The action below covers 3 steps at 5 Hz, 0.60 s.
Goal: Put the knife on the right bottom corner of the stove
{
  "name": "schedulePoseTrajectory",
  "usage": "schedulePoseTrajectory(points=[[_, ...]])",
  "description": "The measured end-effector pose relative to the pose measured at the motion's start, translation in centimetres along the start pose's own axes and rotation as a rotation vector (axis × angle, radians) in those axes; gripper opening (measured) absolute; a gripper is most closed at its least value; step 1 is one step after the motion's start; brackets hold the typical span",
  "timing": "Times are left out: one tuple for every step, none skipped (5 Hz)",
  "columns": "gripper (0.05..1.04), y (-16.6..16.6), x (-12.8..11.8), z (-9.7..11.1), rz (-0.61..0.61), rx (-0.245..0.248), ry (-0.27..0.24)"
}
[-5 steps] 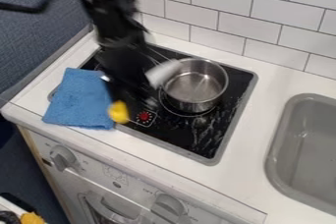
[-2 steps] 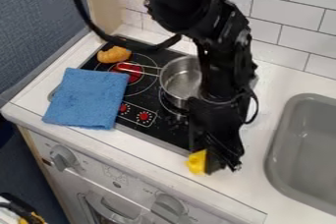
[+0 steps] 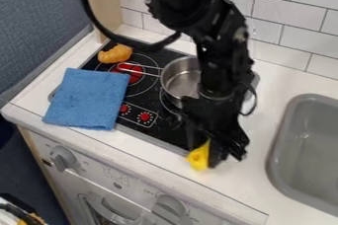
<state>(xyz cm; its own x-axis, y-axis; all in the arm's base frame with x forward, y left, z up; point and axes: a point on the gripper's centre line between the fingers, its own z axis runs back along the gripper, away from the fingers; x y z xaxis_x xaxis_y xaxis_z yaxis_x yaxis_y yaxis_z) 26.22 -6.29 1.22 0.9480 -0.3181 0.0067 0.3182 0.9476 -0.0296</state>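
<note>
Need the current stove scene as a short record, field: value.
gripper: over the stove's near-right corner
yellow piece: at the gripper, by that corner; probably part of the knife
pot: right side of stove, handle pointing left
croissant: far-left part of stove
blue cloth: folded, across stove's left edge and counter
sink: right of stove

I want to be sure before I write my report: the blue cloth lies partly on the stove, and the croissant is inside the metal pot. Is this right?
Not quite: the croissant is not inside the metal pot. The camera view shows it at the far left corner of the stove. The blue cloth does lie partly on the stove.
</note>
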Motion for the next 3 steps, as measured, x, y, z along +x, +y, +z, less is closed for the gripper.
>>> schedulePoseTrajectory(points=[[0.462,0.54,-0.27,-0.09,0.052,0.009,0.007],[0.542,0.95,-0.65,-0.07,0.072,0.026,0.021],[0.847,0.82,-0.58,-0.04,0.066,0.018,0.018]])
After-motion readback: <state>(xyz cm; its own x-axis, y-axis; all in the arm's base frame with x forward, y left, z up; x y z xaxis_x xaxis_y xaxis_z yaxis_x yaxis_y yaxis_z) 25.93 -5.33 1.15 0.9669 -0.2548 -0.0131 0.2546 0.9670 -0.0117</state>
